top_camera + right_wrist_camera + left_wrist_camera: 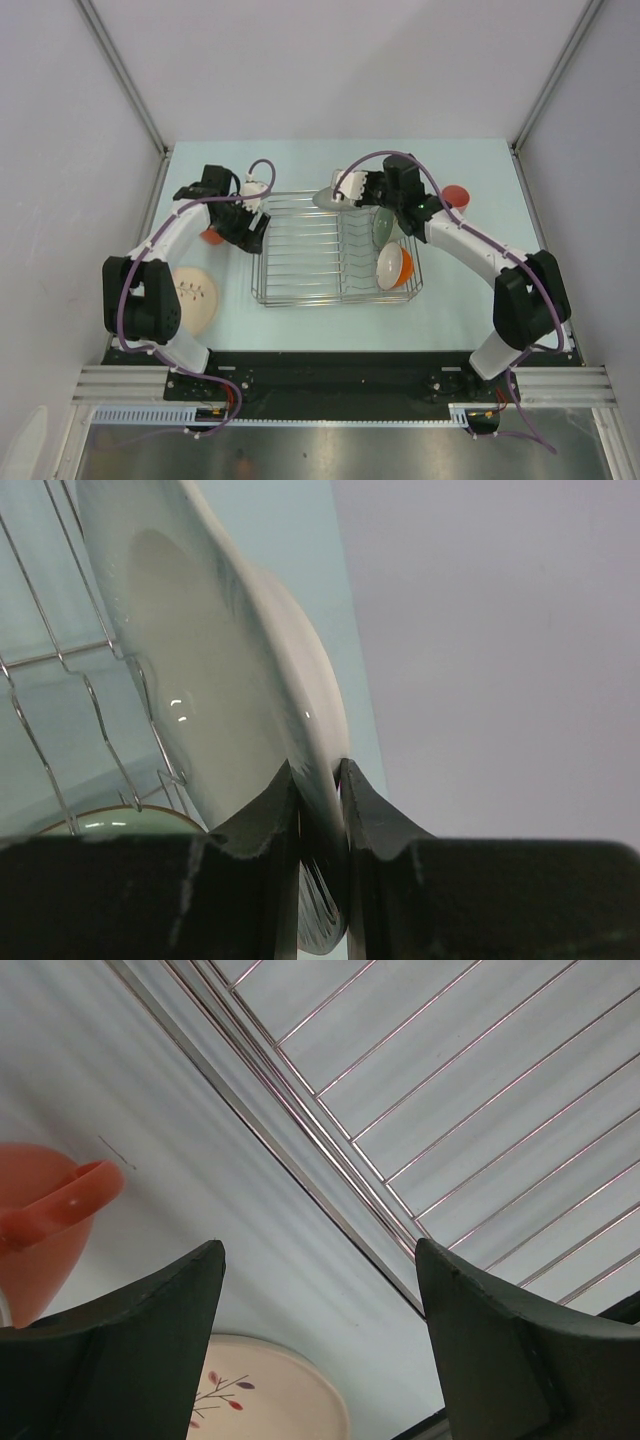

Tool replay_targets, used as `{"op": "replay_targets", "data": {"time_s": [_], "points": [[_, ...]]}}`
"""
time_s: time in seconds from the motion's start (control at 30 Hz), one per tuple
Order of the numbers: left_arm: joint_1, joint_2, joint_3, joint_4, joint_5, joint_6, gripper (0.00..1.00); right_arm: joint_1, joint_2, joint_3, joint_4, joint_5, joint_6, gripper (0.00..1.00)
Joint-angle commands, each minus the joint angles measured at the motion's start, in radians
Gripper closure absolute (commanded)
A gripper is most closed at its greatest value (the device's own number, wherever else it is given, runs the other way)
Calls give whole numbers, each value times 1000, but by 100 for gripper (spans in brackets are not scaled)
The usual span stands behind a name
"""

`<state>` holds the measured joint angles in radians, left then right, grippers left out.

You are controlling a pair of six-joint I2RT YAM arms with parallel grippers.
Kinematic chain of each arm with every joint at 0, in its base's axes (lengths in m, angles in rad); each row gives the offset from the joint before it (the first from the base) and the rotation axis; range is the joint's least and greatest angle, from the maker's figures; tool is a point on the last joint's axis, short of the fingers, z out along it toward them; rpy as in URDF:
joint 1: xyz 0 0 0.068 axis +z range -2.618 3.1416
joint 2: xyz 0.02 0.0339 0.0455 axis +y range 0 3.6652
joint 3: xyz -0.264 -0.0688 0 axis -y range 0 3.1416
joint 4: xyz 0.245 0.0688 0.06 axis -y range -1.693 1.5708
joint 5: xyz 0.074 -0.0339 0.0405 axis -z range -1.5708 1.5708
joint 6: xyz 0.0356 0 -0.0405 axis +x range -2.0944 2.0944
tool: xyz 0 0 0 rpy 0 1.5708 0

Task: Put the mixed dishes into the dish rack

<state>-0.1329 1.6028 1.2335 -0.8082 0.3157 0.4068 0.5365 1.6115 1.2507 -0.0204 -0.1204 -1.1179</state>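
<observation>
Pale blue-green tabletop (460, 290) with plain white walls around it, and the rack (300, 285) sits in the middle. The right pincer (320, 790) is pinching the white plate (200, 680) by a thin bit of rim, over the rack's far rail.

My worry is that grip. It's just the rim edge between two narrow tips, so I'd guess the glossy plate could swivel or slide out if it bumps a tine on the way down. The green bowl (383, 225) is parked right next to it in the rack, with the orange bowl (393, 265) nearer the arms, so a sloppy drop could clank into them. It could also land flat across the tines instead of in a slot.

The plate is up on edge and tilted. From above its long line runs left-right along the far rail, and its hollow face seems to lean toward the rack.

The left pincer (320, 1330) is spread wide and holds nothing, hovering by the rack's left edge. The mug (40, 1230) and pink plate (270, 1400) are on the tabletop beside it.
</observation>
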Motion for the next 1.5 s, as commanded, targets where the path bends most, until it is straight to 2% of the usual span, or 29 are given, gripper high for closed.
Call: {"op": "replay_targets", "data": {"time_s": [0.0,0.4,0.6,0.67,0.83,0.9,0.97,1.03,1.07,1.47], "points": [[-5,-21,-14,17,-3,-11,18,-20,-9,6,174,-18,33,100],[-5,-26,-3,14,0,-11,18,-72,56,-51,226,-53,119,100],[-5,-26,3,6,-3,-5,18,-70,73,-91,243,-16,173,98],[-5,-29,9,3,-1,-3,18,-70,50,-109,257,-7,213,86],[-5,-43,20,-3,-1,-2,18,-70,-25,-201,300,4,250,77],[-5,-44,23,-8,-1,-2,18,-72,-62,-215,313,2,263,71],[-5,-53,24,-11,-1,-5,18,-70,-79,-220,307,2,263,47],[-5,-63,26,-16,0,-10,18,-70,-93,-212,297,4,267,34],[-5,-67,27,-16,3,-11,18,-70,-99,-203,284,2,268,1],[-5,-116,35,-37,-7,-16,18,-10,-206,-129,229,19,256,0]]}}
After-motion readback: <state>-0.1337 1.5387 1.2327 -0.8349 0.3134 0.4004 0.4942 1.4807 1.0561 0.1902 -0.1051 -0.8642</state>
